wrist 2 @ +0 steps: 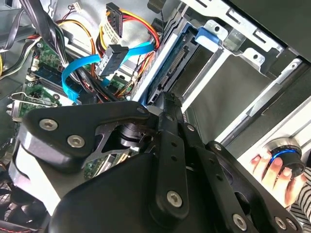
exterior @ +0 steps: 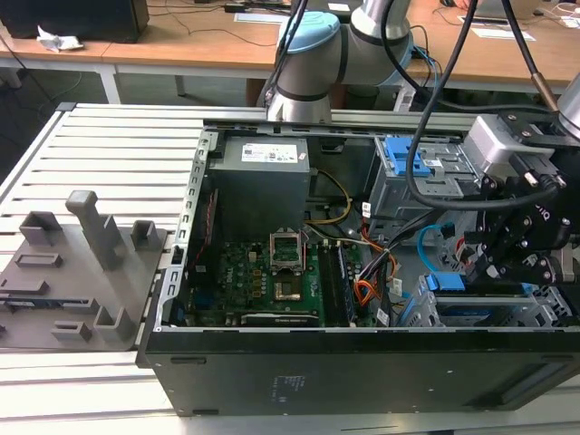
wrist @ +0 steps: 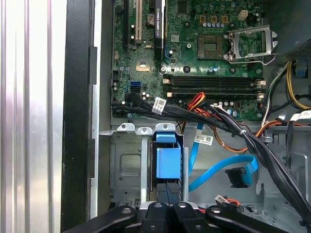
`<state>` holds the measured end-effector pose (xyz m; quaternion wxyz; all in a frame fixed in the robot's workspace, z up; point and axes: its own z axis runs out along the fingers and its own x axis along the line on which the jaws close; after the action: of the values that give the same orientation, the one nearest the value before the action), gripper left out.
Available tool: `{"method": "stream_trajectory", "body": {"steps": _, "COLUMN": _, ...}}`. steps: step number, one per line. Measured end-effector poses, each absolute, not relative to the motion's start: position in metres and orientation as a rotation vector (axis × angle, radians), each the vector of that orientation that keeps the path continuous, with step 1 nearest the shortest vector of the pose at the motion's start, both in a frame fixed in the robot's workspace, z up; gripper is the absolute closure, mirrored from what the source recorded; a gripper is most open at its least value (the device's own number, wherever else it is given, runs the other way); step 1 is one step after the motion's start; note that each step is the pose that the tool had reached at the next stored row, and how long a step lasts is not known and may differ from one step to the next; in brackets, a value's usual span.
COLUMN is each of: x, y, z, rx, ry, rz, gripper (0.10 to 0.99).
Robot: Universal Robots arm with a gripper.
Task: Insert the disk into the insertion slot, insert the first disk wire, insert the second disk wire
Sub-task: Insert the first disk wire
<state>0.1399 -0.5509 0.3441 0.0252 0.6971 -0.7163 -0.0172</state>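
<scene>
The disk (wrist: 168, 162) stands edge-on in the insertion slot (wrist: 125, 167), its bright blue carrier showing at the end. In the exterior view the disk (exterior: 444, 283) sits in the low grey cage (exterior: 494, 313) at the case's front right corner. My gripper (wrist: 168, 190) is shut, its fingertips together against the disk's end. In the second wrist view the fingers (wrist 2: 171, 131) point at the disk's connector edge (wrist 2: 170, 73). A loose blue wire with a dark plug (wrist: 240, 177) lies beside the slot, unplugged (wrist 2: 109, 60).
A black wire bundle (wrist: 233, 126) crosses above the slot. The motherboard (exterior: 272, 281) fills the case's middle. A taller grey cage with a blue latch (exterior: 408, 163) stands behind. A person's hand (wrist 2: 269, 170) rests by a blue-ringed knob. Grey fixtures (exterior: 91, 245) lie at the exterior view's left.
</scene>
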Motion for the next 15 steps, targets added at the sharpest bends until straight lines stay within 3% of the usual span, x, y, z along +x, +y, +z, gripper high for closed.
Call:
{"method": "stream_trajectory", "body": {"steps": 9, "x": 0.140, "y": -0.551, "z": 0.358, "rx": 2.155, "ry": -2.215, "rz": -0.053, "gripper": 0.980}}
{"method": "stream_trajectory", "body": {"steps": 15, "x": 0.140, "y": -0.551, "z": 0.393, "rx": 2.155, "ry": -2.215, "rz": -0.053, "gripper": 0.980}}
